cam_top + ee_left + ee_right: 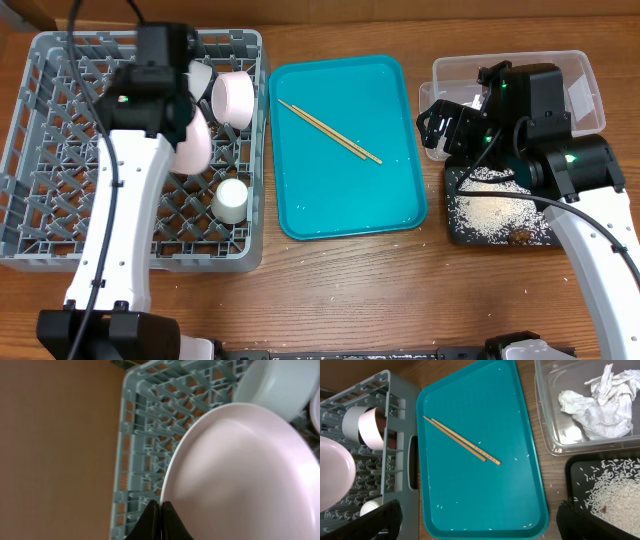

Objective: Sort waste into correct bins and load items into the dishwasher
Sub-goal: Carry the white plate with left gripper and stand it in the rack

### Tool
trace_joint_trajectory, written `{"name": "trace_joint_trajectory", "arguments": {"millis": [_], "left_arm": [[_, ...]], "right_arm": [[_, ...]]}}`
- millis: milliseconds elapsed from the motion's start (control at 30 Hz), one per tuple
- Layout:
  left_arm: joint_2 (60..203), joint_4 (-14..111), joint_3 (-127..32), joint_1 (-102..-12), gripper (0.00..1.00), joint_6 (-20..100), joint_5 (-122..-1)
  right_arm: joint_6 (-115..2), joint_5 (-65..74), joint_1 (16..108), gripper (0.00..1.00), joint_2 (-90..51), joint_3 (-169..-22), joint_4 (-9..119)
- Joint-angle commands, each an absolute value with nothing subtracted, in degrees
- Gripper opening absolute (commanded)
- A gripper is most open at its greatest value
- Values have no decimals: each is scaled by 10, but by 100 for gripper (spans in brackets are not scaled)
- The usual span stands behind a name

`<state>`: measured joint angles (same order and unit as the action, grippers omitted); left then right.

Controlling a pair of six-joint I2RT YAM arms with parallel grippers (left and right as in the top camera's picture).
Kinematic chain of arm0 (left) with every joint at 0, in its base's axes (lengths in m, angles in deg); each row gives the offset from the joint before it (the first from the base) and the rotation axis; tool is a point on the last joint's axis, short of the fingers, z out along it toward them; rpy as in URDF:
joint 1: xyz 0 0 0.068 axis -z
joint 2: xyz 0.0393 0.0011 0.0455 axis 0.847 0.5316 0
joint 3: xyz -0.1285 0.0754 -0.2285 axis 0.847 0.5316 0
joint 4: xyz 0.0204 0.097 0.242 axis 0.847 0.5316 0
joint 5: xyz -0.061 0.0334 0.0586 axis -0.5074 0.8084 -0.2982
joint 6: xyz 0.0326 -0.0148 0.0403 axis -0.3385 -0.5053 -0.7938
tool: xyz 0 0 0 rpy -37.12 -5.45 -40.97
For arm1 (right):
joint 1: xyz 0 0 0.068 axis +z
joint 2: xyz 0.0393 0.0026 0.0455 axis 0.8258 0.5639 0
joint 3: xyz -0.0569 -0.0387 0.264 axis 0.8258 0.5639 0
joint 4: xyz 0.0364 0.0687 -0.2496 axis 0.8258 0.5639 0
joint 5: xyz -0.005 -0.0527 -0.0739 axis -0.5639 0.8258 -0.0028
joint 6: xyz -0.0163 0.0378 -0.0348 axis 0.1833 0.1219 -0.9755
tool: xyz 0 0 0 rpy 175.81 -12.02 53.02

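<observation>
My left gripper (161, 516) is shut on the rim of the pale pink plate (240, 475), holding it on edge over the grey dish rack (60, 180); from overhead the plate (193, 142) sits below the wrist. A white bowl, a pink bowl and a white cup (229, 200) stand in the rack. The wooden chopsticks (330, 132) (462, 441) lie on the teal tray (340, 205). My right gripper (480, 527) is open and empty above the tray's right edge. Tissue (597, 402) lies in the clear tub (590, 90). Rice (615, 495) covers the black tray (455, 225). No red wrapper shows.
A small brown lump (520, 237) lies at the black tray's front edge. A few rice grains are scattered on the teal tray (470, 490) and the wood beside it. The rack wall (395, 460) stands right next to the tray's left side.
</observation>
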<state>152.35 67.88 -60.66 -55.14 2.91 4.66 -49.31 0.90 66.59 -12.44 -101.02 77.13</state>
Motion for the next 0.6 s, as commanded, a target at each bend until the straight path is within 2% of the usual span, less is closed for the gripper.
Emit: {"name": "trace_joint_trajectory", "arguments": {"millis": [0, 167, 367, 567], "left_arm": [[1520, 634, -607, -576, 4, -129, 8], [1536, 620, -607, -597, 4, -241, 7], [1575, 622, -607, -609, 4, -246, -45], [1622, 631, -607, -608, 4, -223, -47]], "right_arm": [[-492, 2, 665, 100, -124, -1015, 768], [-490, -11, 665, 100, -124, -1015, 768], [-491, -10, 665, 100, -124, -1015, 768], [-491, -10, 665, 100, -124, -1015, 768]]}}
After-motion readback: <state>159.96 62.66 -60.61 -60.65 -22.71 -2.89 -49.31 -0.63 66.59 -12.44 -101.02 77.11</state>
